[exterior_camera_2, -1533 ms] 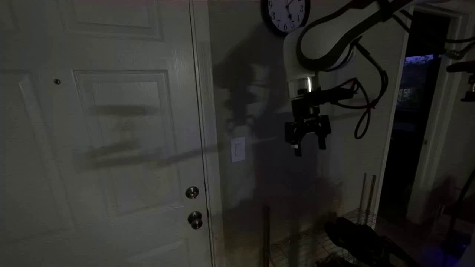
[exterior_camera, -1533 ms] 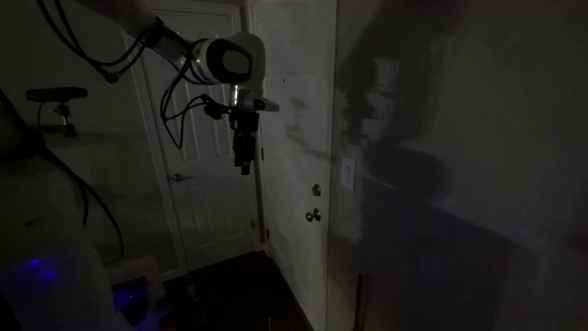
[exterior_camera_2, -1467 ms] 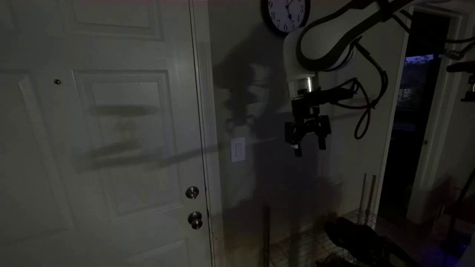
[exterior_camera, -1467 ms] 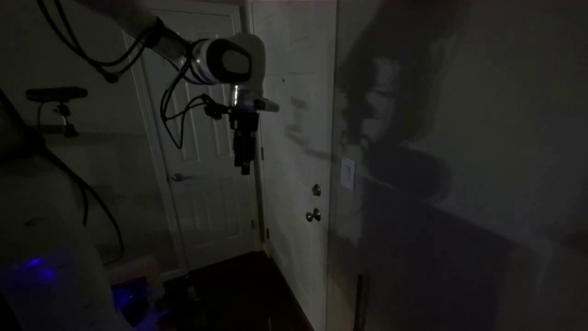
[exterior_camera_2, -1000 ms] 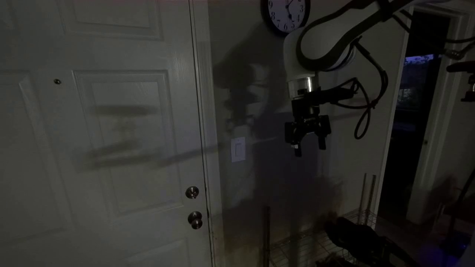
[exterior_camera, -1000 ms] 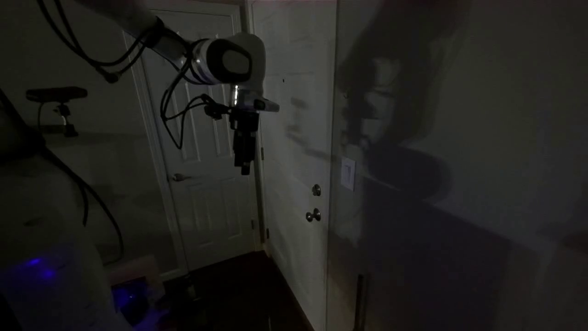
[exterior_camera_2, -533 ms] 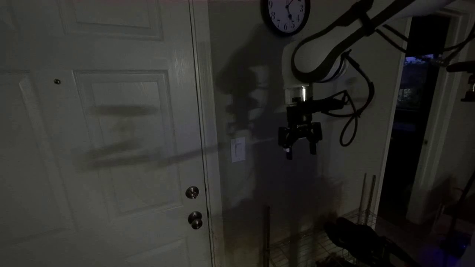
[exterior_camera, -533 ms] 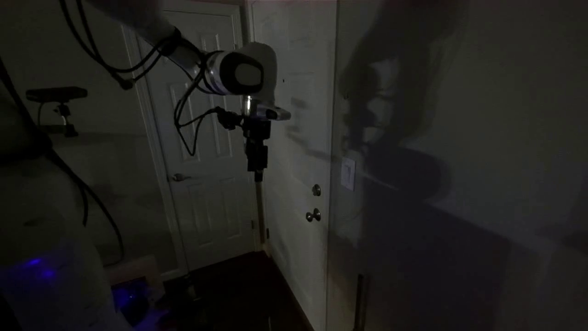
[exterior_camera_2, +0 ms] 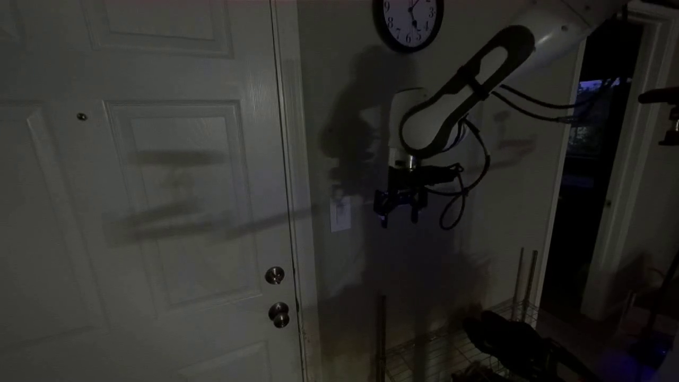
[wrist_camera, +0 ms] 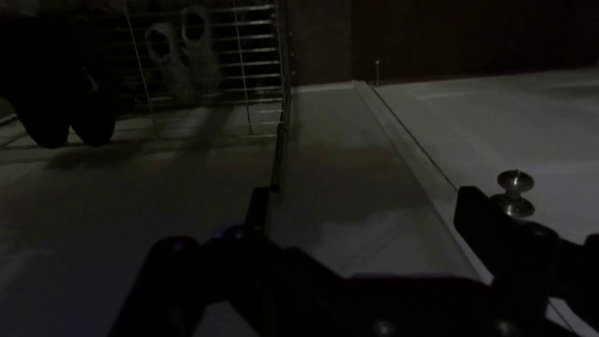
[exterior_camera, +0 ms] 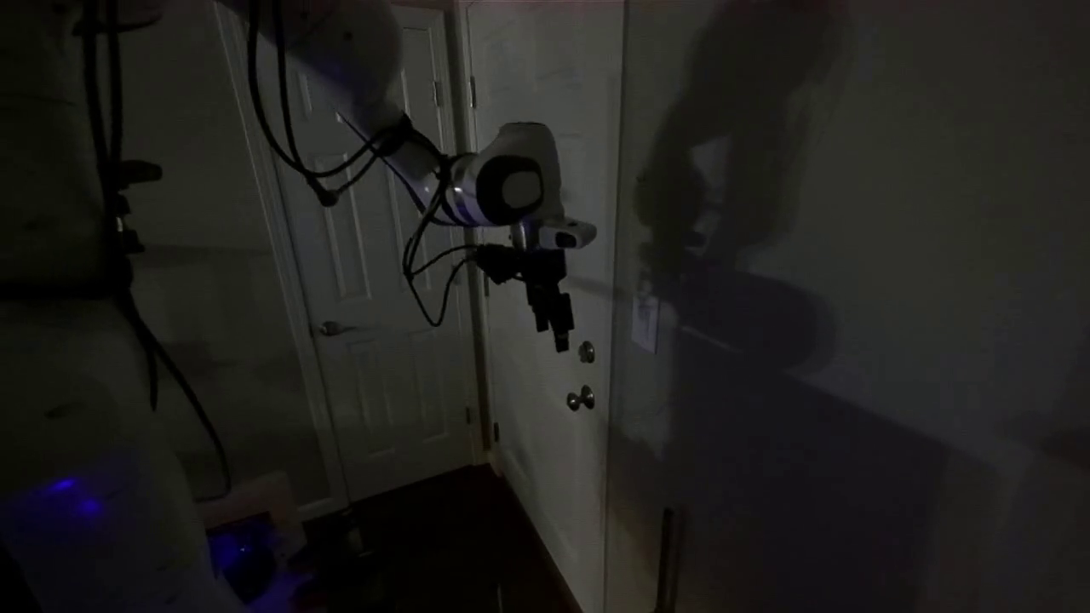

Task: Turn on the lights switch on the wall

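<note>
Wrist view puts your gripper [wrist_camera: 364, 190] nearest: its two dark fingers [wrist_camera: 256, 208] are spread wide, with the wall [wrist_camera: 346, 187] showing between them. Both exterior views show the fingers pointing down beneath the white arm [exterior_camera: 515, 189], which bends at the wrist. Next comes the switch [exterior_camera_2: 340, 217], a small upright white plate on the wall, just beside the frame [exterior_camera_2: 295, 132] of a white door [exterior_camera_2: 175, 265]. You can see a gap between plate and fingertips in both exterior views, and the arm's shadow [exterior_camera_2: 350, 132] falls across the wall and the plate's upper end. On that door, a round lock [exterior_camera_2: 274, 275] sits above the metal knob [exterior_camera_2: 280, 319]. Lower down, the wrist view gives you a wire rack [wrist_camera: 283, 61] beside the wall; pale shoes [wrist_camera: 175, 70] show through its wires, though you can't tell whether they stand on it or under it, and a dark bundle [wrist_camera: 51, 93] is too dim to name. High on the wall hangs a round clock [exterior_camera_2: 409, 24], its top cut off by the picture's edge. Farthest back, in an exterior view, stands another white door [exterior_camera: 383, 383] with a lever handle [exterior_camera: 330, 328]; in an exterior view, a dark doorway [exterior_camera_2: 573, 239] lies past the arm.
</note>
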